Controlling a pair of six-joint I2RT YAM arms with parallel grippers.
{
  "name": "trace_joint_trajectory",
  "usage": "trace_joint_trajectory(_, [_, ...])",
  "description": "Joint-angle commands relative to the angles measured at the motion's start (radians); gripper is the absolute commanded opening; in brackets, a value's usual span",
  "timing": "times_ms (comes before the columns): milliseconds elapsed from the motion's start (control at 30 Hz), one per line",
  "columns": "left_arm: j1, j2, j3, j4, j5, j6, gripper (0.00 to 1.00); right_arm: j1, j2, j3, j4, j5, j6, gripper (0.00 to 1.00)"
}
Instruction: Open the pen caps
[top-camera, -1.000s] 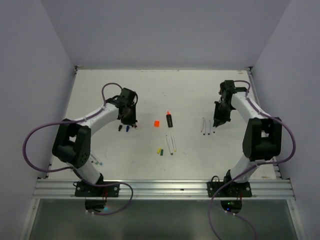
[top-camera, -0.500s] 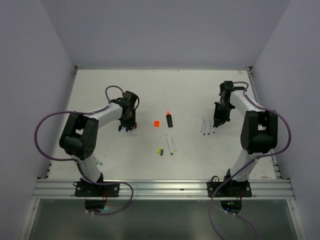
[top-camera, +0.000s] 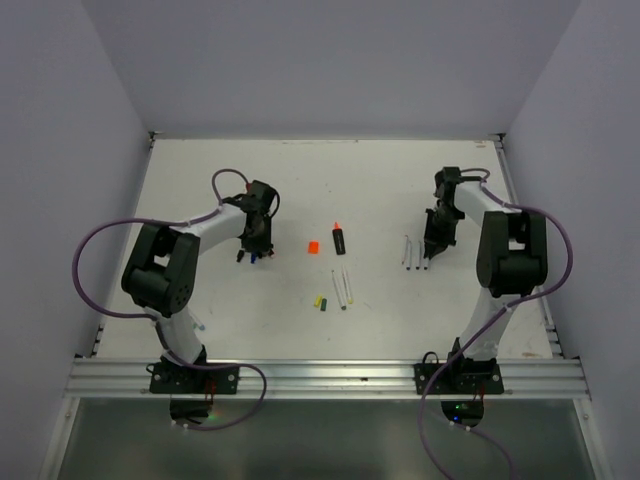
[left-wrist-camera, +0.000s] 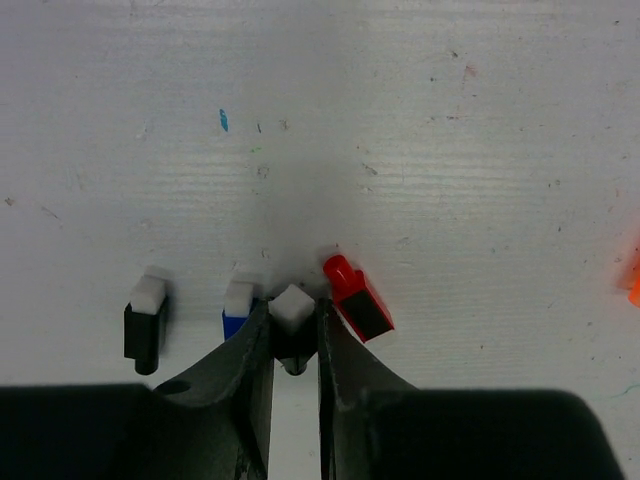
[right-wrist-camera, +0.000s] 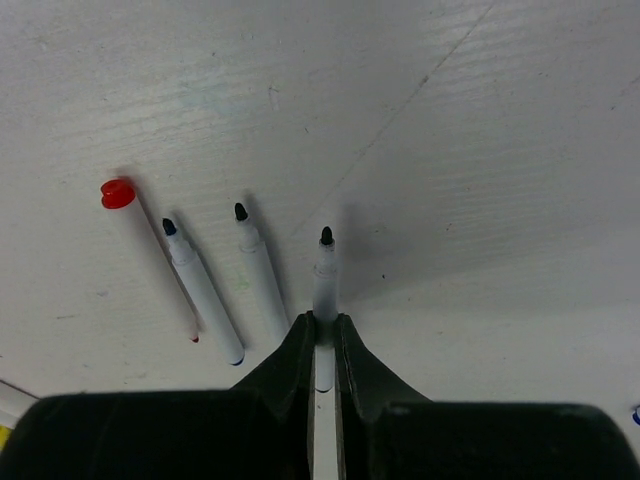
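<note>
**Caps sit left, pens sit right; both tools narrow**

Left wrist view: four small plastic caps sit in a row across the lower middle of the frame. They are a black cap (left-wrist-camera: 146, 325), a blue cap (left-wrist-camera: 237, 310), a red cap (left-wrist-camera: 358, 305), and a dark cap with a white end (left-wrist-camera: 293, 303). This last one lies between the fingers of the left gripper (left-wrist-camera: 294, 335). The jaws are narrow and flank it closely. I cannot tell whether they press it or stand just clear.

Right wrist view: three slim white pens, uncapped, point toward the top of the frame. The right gripper (right-wrist-camera: 323, 335) is at the black-tipped pen (right-wrist-camera: 325, 275), the rightmost. The blue-tipped pen (right-wrist-camera: 203, 295) and the dark-tipped pen (right-wrist-camera: 262, 285) lie free on the white table (right-wrist-camera: 480, 150).

Top view, centre: two more slim white pens (top-camera: 347, 285) lie side by side. A green cap (top-camera: 325, 304) and a yellow cap (top-camera: 318, 299) sit just left of them. A chunky orange cap (top-camera: 313, 247) lies near the thick black marker (top-camera: 339, 241), not touching it.

Count: at least six slim pens, one marker, seven caps.
</note>
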Motion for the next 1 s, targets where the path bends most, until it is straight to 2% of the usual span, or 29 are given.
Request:
trace_joint_trajectory(0, [0.008,0.019,0.008,0.030,-0.027,0.008,0.20,-0.001,0.010,0.021,0.015,0.022,-0.002,0.08])
trace_joint_trajectory(233, [0.008,-0.003,0.004,0.024,-0.026,0.002,0.35,-0.001,0.013,0.002,0.025,0.019,-0.002,0.26])
trace_joint_trajectory(567, [0.008,-0.067,0.019,-0.011,-0.024,-0.018,0.51,-0.003,-0.026,0.008,0.021,0.025,0.006,0.38])
trace_joint_trajectory(767, [0.009,-0.133,0.090,-0.103,-0.050,-0.046,0.61,0.009,-0.134,0.080,-0.053,0.028,0.037,0.43])
trace_joint_trajectory(867, [0.008,-0.175,0.154,-0.176,-0.090,-0.070,0.65,0.062,-0.187,0.140,-0.123,0.014,0.047,0.44])
trace_joint_trajectory(967, [0.009,-0.210,0.185,-0.245,-0.139,-0.102,0.68,0.167,-0.235,0.172,-0.159,0.008,0.066,0.44])
